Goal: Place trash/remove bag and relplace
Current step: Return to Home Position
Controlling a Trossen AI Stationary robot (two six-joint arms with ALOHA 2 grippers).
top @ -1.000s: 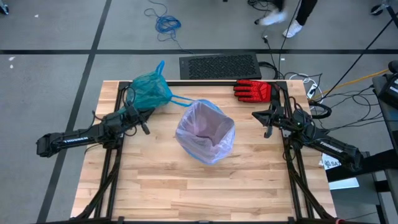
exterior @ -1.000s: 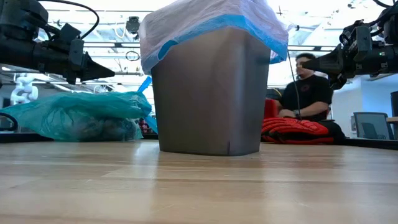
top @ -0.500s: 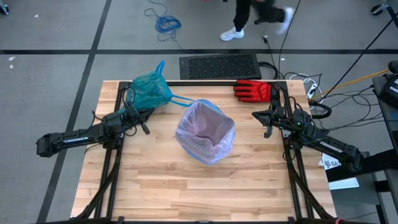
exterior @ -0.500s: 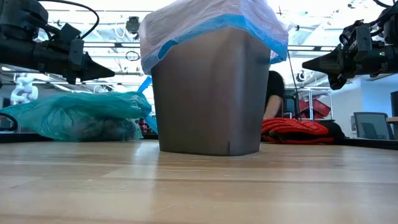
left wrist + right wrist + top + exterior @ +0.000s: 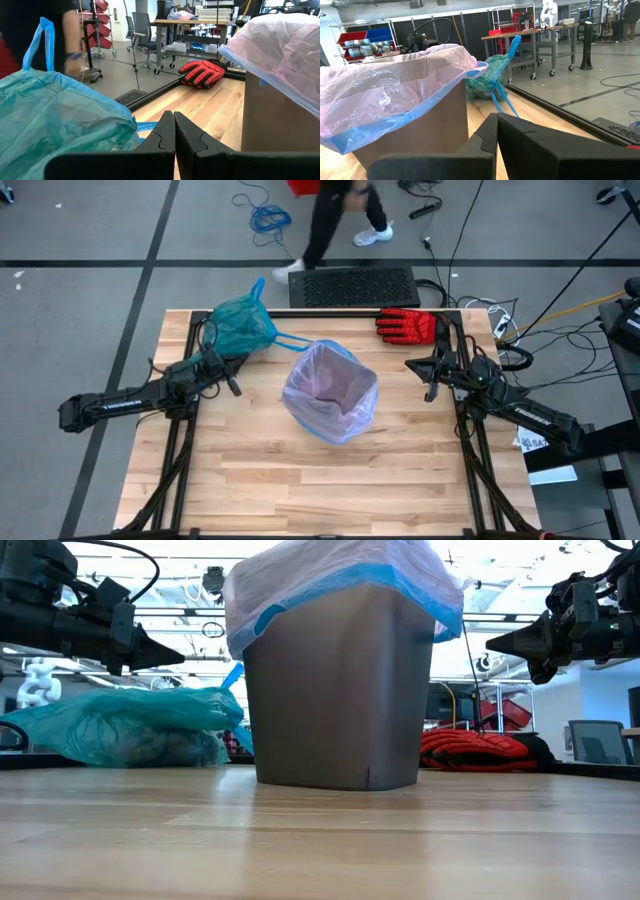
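On the worktop (image 5: 300,480), the left claw (image 5: 178,658) and right claw (image 5: 492,644) sit closed, empty; a careless retreat could snag the left on the far-left-corner bag (image 5: 240,325).

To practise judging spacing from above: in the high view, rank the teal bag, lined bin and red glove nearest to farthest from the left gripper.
1. teal bag, beside the left gripper, far left.
2. lined bin, mid-table, to its right.
3. red glove, far right corner.
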